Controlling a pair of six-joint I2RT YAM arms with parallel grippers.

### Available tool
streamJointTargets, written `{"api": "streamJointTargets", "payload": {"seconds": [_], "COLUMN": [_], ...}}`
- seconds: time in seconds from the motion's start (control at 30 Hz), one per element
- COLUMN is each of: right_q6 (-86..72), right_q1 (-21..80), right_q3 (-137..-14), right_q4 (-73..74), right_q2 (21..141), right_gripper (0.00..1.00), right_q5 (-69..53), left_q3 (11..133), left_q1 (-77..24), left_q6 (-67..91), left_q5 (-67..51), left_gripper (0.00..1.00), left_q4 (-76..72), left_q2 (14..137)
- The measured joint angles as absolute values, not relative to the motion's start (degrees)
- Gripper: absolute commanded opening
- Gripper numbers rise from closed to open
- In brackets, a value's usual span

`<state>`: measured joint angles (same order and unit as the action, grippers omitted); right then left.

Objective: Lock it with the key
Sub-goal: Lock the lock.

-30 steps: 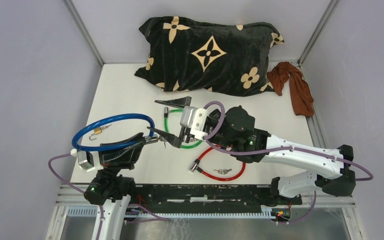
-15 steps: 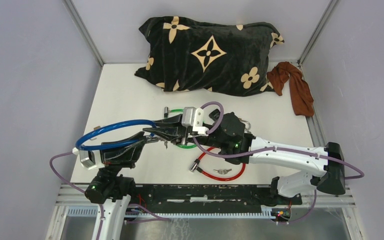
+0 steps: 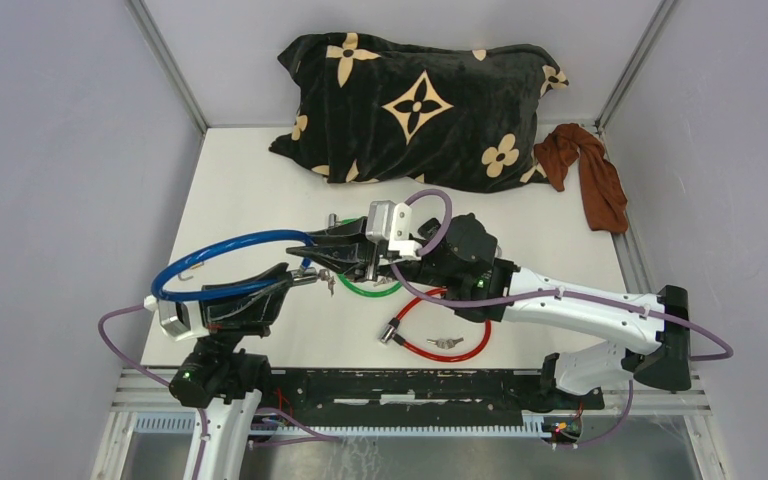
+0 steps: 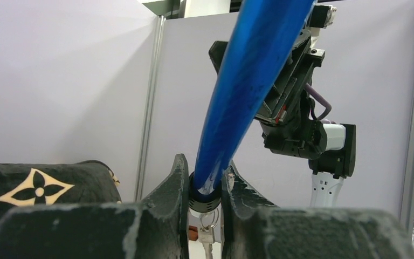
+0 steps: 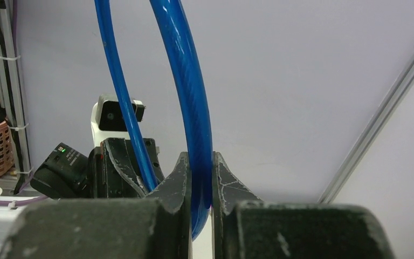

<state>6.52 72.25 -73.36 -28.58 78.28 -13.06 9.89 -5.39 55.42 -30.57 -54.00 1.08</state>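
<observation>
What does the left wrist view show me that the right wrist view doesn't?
Only left wrist: the left gripper clamped on the black end collar, a key dangling below it, the pillow at left. Only right wrist: the right gripper clamped on a bare blue stretch, the loop's other strand beside it. Both: the blue cable pinched between that view's own fingers.

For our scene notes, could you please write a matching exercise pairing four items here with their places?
1 blue cable lock
2 red cable lock
3 brown cloth
4 patterned pillow

A far right corner of the table
B lying at the near side
C clamped by left pincer and right pincer
D along the far edge

Pairs: 1-C, 2-B, 3-A, 4-D
</observation>
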Motion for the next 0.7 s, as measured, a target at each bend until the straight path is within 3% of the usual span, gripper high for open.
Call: {"api": "streamJointTargets", "payload": {"seconds": [0.7], "right_q6": [7.09], "right_q1": [71.92], "right_q3": [-74.67], "right_q4": [-27.29], "right_q2": [77.71], "right_gripper": [0.0], "right_q5": [-14.02], "left_q3": [9.89], "left_q1": [-5.39], "left_q6": [54.78], "left_q5": [-30.55], "left_gripper": [0.02], "left_q4": [-54.15], "left_q2": [1.08]}}
